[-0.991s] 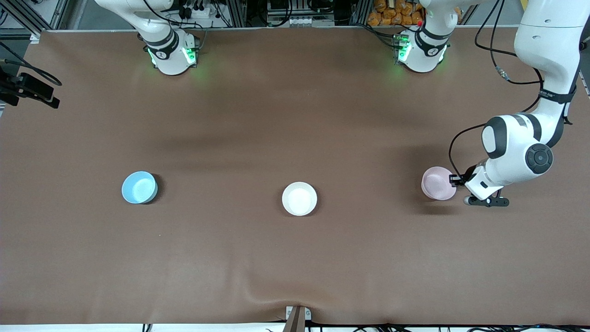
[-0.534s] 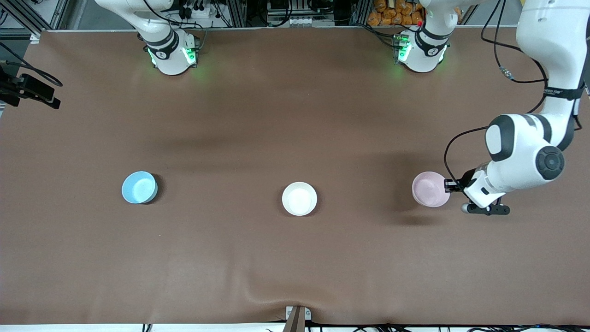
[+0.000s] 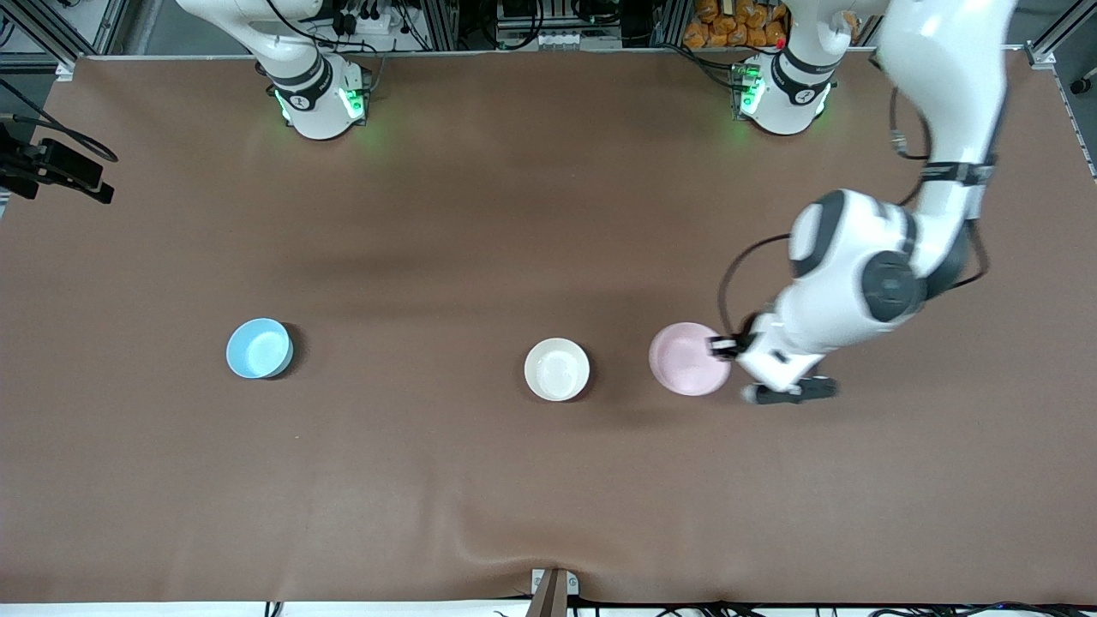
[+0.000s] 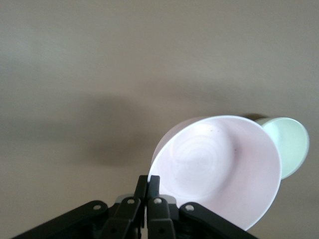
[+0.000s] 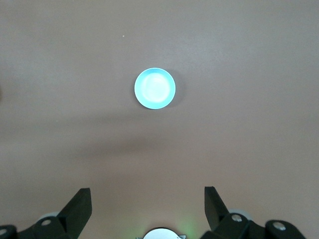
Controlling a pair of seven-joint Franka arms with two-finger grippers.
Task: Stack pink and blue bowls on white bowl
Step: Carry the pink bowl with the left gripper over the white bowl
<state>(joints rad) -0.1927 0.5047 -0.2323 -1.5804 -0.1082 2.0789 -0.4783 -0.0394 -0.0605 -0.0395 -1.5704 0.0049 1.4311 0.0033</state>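
My left gripper (image 3: 724, 345) is shut on the rim of the pink bowl (image 3: 688, 358) and holds it tilted above the table, just off the white bowl (image 3: 557, 369) toward the left arm's end. In the left wrist view the closed fingers (image 4: 148, 181) pinch the pink bowl's (image 4: 219, 169) edge, and the white bowl (image 4: 289, 144) peeks out past it. The blue bowl (image 3: 259, 348) rests on the table toward the right arm's end. My right gripper (image 5: 147, 191) hangs open and empty high above the blue bowl (image 5: 155, 88); it is at the left edge of the front view.
Both arm bases (image 3: 321, 103) (image 3: 784, 94) stand along the table's edge farthest from the front camera. The black thing at the right arm's end is my right gripper. A small bracket (image 3: 553, 591) and a cloth wrinkle mark the nearest edge.
The left arm has carried the pink bowl from the left arm's end of the table toward the white bowl, lifted off the cloth. The white and blue bowls have not moved.
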